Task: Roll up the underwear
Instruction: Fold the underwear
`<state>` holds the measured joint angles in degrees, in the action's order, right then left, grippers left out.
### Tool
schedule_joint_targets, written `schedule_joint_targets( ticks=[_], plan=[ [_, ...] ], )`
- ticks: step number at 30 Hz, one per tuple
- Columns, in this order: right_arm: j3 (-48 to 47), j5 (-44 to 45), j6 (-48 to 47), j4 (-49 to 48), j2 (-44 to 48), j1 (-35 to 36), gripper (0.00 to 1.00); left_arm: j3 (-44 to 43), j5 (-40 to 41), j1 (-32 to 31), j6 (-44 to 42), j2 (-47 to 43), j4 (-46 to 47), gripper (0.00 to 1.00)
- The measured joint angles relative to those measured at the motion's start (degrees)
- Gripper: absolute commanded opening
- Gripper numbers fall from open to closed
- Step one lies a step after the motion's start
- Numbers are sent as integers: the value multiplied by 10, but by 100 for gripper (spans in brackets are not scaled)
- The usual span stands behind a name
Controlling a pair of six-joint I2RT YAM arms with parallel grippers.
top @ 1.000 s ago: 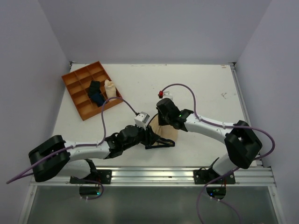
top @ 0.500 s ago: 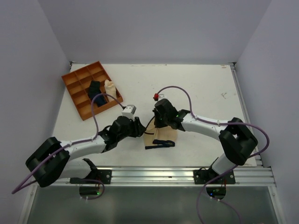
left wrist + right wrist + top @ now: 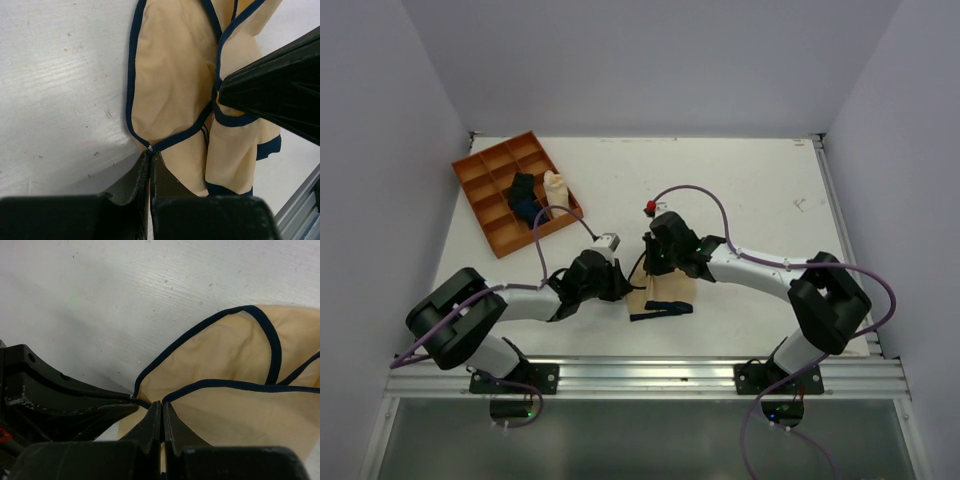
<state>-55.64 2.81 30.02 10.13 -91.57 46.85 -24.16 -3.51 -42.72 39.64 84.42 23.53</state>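
The white table (image 3: pixel 750 180) carries everything. The left arm (image 3: pixel 520 302) and the right arm (image 3: pixel 760 268) reach in from the near edge and meet near its middle, not far from that edge. An orange tray (image 3: pixel 478 172) with compartments sits turned at an angle in the far left corner.

The underwear (image 3: pixel 672 290) lies spread on the table between the two wrists, close to the near edge and about midway along it. It is tan cloth with a dark trim that loops across it in curves, and part of it is folded over on itself.

The left gripper (image 3: pixel 150 156) has its fingers pressed together at a point where two runs of trim meet on the garment's edge. It appears to pinch the cloth there, though how much lies between the fingers is hidden. The right gripper (image 3: pixel 161 409) is likewise closed tight, nipping the trim just beside the left one, with a short stretch of trim between the two fingertips.

In the tray, a dark blue cloth (image 3: pixel 525 200) and a cream roll (image 3: pixel 555 186) sit in neighbouring compartments on the side nearest the arms.
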Motion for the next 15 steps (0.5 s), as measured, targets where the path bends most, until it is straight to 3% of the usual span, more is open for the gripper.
schedule_joint_targets(
  ticks=[8,14,15],
  plan=[
    [-26,-13,11,-2,-43,16,0,0,5,3,2,10,10,0],
    [-45,-22,22,0,-66,24,20,0,10,3,2,11,12,6],
    [-46,-25,24,1,-67,24,29,0,10,3,3,11,12,14]
  ],
)
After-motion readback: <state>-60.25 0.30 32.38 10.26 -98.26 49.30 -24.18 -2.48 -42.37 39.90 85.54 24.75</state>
